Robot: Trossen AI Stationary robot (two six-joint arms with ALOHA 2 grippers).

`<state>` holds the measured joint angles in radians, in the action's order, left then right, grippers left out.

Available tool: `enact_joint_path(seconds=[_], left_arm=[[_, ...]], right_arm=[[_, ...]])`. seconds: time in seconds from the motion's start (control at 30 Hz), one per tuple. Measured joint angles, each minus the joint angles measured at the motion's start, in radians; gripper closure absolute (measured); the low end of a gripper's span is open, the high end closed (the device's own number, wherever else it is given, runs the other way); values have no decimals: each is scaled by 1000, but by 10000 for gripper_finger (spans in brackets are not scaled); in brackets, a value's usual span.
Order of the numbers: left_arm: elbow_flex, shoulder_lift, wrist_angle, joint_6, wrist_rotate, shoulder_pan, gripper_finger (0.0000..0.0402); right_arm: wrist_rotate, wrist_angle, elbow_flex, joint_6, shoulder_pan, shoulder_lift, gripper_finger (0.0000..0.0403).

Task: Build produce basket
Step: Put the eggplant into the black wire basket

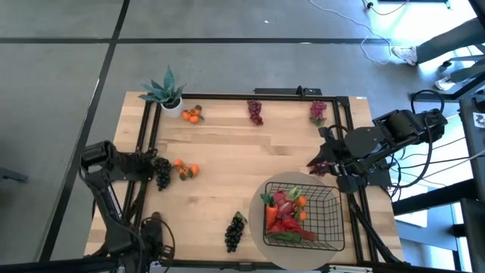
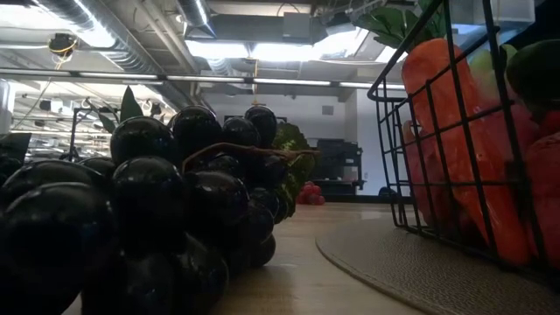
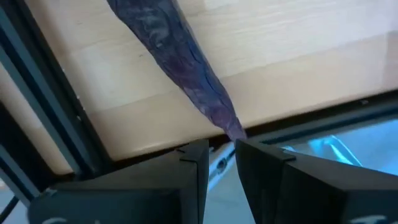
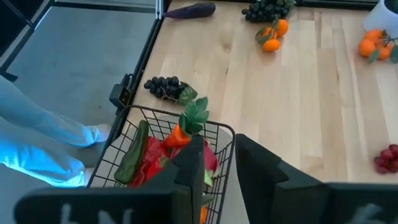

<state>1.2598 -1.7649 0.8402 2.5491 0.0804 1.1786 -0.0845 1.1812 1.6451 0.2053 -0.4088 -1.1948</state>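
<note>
Black wire basket (image 1: 327, 199) on round beige mat (image 1: 258, 203) at table's near right, holding carrot (image 1: 270, 213), red pieces, green vegetable (image 4: 132, 153); right gripper (image 1: 321, 161) just beyond its far rim, fingers slightly apart, empty; left gripper (image 3: 221, 151) at left edge, above eggplant (image 3: 177, 56) tip.

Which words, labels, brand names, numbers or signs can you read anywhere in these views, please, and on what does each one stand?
None: no readable text appears in any view.
The basket, the produce inside it, the dark grapes and the wooden table carry no lettering.
The right gripper and left gripper show no markings.
The room's far wall in the low view is too distant to show any signs.
</note>
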Motion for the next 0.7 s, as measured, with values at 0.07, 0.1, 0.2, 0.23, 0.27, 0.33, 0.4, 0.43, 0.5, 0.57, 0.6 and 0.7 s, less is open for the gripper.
enact_joint_path(seconds=[0.07, 0.1, 0.2, 0.23, 0.27, 0.33, 0.4, 0.43, 0.5, 0.57, 0.6, 0.7], left_arm=[[0, -14, 0, 9, 0, 7, 333], [0, -21, -1, 15, 1, 9, 333], [0, -30, -7, 36, 0, 10, 333], [0, -30, -8, 36, 1, 10, 333], [0, -30, -9, 36, 2, 10, 333], [0, -30, -14, 36, 4, 4, 333], [0, -30, -16, 36, 4, 0, 333], [0, -30, -16, 36, 6, 0, 333], [0, -30, -19, 36, 7, -1, 333], [0, -30, -19, 35, 7, -1, 333], [0, -30, -19, 35, 7, -1, 333], [0, -30, -22, 38, 8, -2, 333]], right_arm=[[0, -5, 0, -1, 0, -1, 325], [0, -4, 0, -1, 0, -1, 325], [39, -4, 0, -7, 0, -1, 325], [70, -4, 0, -16, 0, -1, 325], [104, -4, 0, -30, 0, -1, 325], [158, -4, 0, -58, 0, -1, 325], [176, -4, 0, -91, -1, -1, 325], [176, -4, 0, -106, -1, -1, 325], [175, -3, 0, -118, 0, -1, 325], [173, -3, 0, -119, 0, -1, 325], [174, -3, 0, -107, 0, -1, 325], [174, -3, 0, -104, 0, -1, 325]])
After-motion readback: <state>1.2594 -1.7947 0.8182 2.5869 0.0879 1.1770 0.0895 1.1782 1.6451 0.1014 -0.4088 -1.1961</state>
